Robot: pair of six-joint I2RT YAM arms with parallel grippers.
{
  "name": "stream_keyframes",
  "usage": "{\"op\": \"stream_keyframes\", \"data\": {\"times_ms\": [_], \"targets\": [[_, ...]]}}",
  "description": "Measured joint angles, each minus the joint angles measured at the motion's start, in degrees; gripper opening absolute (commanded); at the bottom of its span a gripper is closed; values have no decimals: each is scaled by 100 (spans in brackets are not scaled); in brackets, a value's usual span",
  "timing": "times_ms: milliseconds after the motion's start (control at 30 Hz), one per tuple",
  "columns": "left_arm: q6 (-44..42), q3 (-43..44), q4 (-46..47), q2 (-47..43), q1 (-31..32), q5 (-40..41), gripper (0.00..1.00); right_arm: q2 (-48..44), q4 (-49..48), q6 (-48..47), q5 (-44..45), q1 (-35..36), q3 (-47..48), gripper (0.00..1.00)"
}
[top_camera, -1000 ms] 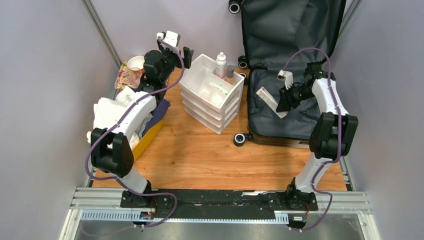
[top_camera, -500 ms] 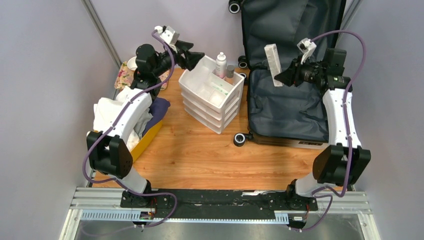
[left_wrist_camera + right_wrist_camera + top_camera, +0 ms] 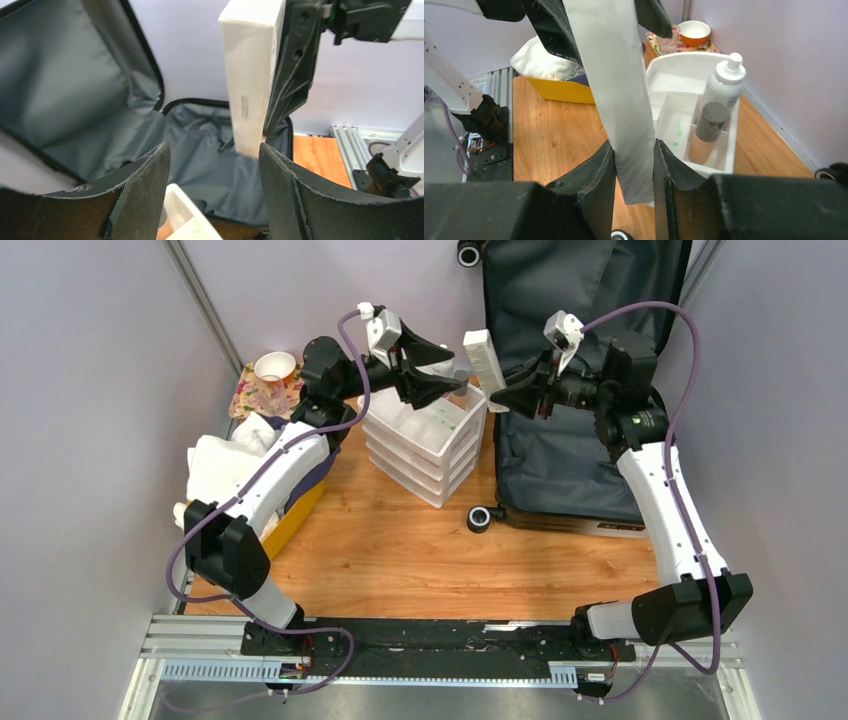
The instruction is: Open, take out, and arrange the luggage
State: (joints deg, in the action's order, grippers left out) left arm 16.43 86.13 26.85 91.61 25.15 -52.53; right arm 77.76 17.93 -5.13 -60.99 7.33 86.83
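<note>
Above the white drawer organizer [image 3: 420,440], my right gripper [image 3: 634,150] clamped one end of a white box [image 3: 614,75], its print too blurred to read. My left gripper [image 3: 212,150] gaped wide, facing it; contact I could not tell. The luggage [image 3: 570,460] lay open behind, the lid's top cut off.

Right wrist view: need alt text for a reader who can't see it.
The right gripper clamps a long white box mid-frame, and the left gripper, open, flanks its upper end. Right of it a white drawer organizer holds a white bottle and a grey-capped tube. A yellow bin sits left on the wooden table.
</note>
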Motion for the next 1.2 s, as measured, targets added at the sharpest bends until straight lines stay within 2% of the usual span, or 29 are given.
{"op": "stream_keyframes", "data": {"times_ms": [167,300,367,667,900,1200], "targets": [[173,0,372,92,223,-131,67,2,-190,-76,-24,422,-155,0],[293,-2,566,136,262,-175,56,24,-369,-76,-2,568,-168,0],[369,-2,616,138,251,-175,54,37,-476,-72,2,619,-168,0],[387,-146,728,120,227,-79,67,166,-804,131,-13,638,-168,0],[188,-695,599,-57,240,-256,67,192,-927,256,-31,669,-168,0],[280,-586,710,-42,280,-273,65,317,-938,251,-256,719,-166,0]]}}
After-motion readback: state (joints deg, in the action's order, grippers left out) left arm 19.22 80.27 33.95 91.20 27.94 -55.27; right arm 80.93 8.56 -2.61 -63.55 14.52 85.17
